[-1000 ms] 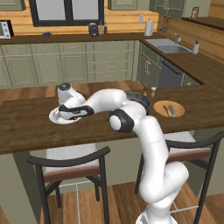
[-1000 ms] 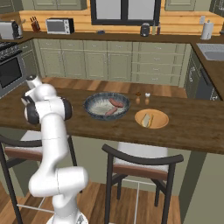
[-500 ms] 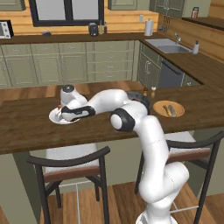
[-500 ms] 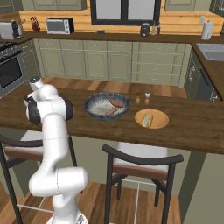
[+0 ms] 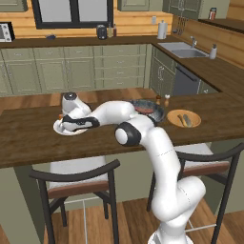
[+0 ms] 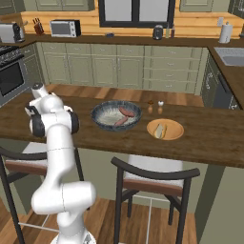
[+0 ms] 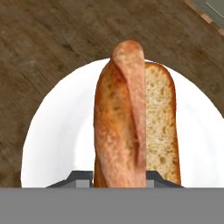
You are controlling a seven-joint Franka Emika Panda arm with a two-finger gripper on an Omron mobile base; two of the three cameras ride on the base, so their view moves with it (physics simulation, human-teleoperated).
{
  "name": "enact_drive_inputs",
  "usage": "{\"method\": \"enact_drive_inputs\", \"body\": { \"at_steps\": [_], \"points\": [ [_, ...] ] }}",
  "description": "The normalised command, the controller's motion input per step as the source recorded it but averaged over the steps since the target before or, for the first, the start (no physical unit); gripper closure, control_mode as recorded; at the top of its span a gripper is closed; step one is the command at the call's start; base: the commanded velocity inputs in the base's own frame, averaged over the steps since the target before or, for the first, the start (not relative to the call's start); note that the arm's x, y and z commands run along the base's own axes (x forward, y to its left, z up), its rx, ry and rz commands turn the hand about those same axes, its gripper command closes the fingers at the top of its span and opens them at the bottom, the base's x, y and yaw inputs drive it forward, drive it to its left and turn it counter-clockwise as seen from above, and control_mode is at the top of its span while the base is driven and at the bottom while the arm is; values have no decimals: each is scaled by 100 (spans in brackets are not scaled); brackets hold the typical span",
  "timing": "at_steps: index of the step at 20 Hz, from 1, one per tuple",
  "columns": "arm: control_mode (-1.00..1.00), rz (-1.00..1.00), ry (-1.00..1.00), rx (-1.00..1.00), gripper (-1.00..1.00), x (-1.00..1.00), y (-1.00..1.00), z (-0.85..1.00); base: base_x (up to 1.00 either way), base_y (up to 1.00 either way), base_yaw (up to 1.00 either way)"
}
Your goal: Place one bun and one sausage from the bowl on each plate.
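Bun (image 7: 131, 122) lengthwise along end effector (image 7: 119, 175)

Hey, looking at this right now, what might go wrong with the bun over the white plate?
The bun is pinched at one end between the fingers, so it may tip on release. The white plate sits well back from the counter's front edge; a nudge might shift it. Two sausages remain in the bowl.
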Motion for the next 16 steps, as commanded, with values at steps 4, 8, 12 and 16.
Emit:
{"method": "enact_drive_inputs", "body": {
  "at_steps": [4, 8, 12, 16],
  "points": [
    [-100, 1, 0, 0, -100, 4, -15, 0, 0, 0, 0],
    [-100, 0, 0, 0, -100, -16, -54, 0, 0, 0, 0],
    [-100, 0, 0, 0, -100, -16, -24, 2, 0, 0, 0],
    [-100, 0, -2, 0, -100, -78, -66, 27, 0, 0, 0]
  ]
}}
